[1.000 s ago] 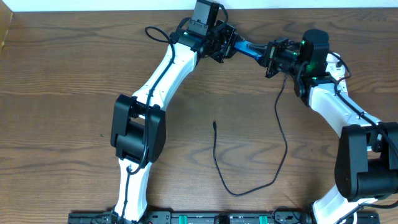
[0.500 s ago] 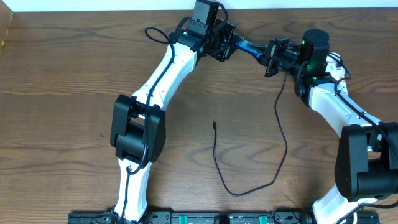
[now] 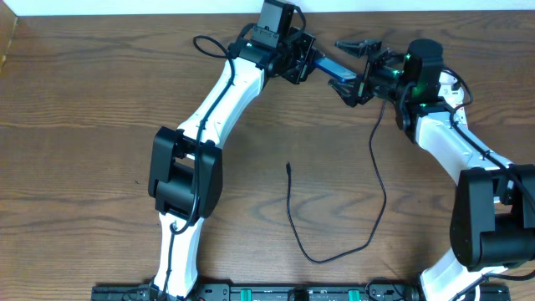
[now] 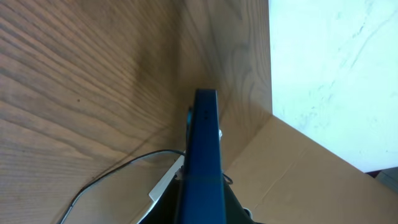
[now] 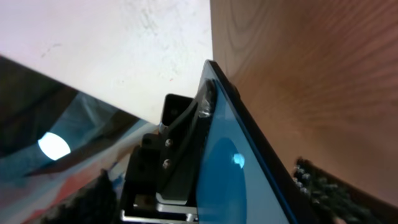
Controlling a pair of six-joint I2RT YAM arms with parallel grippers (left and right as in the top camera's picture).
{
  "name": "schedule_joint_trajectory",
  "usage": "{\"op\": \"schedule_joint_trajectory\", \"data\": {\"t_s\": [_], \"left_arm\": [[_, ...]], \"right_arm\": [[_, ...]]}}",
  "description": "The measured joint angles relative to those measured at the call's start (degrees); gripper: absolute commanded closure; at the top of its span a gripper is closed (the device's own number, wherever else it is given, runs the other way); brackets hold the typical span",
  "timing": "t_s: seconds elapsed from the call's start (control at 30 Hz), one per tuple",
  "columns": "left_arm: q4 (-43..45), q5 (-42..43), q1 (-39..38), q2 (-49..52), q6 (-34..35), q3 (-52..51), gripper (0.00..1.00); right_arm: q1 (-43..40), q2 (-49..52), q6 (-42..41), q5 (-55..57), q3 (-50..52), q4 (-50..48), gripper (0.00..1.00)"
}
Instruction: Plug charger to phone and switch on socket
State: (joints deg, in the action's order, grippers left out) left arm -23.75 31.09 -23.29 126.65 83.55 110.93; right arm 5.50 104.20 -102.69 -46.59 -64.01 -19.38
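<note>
The phone (image 3: 331, 68), blue screen lit, hangs above the table's back edge, held at its left end by my left gripper (image 3: 303, 58), which is shut on it. In the left wrist view the phone (image 4: 206, 137) stands edge-on, rising from the left gripper (image 4: 202, 208). My right gripper (image 3: 350, 67) stands open around the phone's right end, one finger on each side. The right wrist view shows the glowing phone (image 5: 233, 180) between textured pads (image 5: 314, 180). The charger (image 3: 380, 171) lies slack on the wood, its small tip (image 3: 287, 166) near the middle. The socket is partly hidden behind my right arm.
A white wall (image 4: 329, 68) runs along the table's back edge. Brown cardboard (image 4: 298, 168) shows beyond that edge in the left wrist view. A thin dark cable (image 4: 106, 180) crosses the wood below the left gripper. Both arm bases (image 3: 267, 293) stand at the table's front.
My right gripper has opened wide and let go of the phone's right end. The left gripper stays shut on the phone, and the cable on the table has not moved.
</note>
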Motion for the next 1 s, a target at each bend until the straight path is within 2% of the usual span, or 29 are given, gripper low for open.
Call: {"op": "schedule_joint_trajectory", "data": {"t_s": [0.17,0.27,0.43,0.77,0.87,1.0], "left_arm": [[0.0,1.6,2.1,0.0,-1.4,0.0,0.92],[0.0,5.2,4.9,0.0,-4.9,0.0,0.92],[-0.1,15.3,11.5,0.0,-14.6,0.0,0.92],[-0.6,46.4,22.5,0.0,-42.8,0.0,0.92],[-0.7,51.8,24.7,0.0,-47.2,0.0,0.92],[-0.9,54.6,27.5,0.0,-49.6,0.0,0.92]], "right_arm": [[-1.7,0.0,5.1,-0.9,0.0,0.0,0.01],[-3.5,0.0,9.6,-2.5,0.0,0.0,0.01],[-6.6,0.0,19.3,-5.6,0.0,3.1,0.01],[-6.2,0.0,41.0,-5.6,-0.4,22.3,0.01],[-3.5,0.0,46.4,-2.6,-0.5,26.4,0.01],[3.4,0.0,52.4,3.8,-0.5,30.4,0.01]]}}
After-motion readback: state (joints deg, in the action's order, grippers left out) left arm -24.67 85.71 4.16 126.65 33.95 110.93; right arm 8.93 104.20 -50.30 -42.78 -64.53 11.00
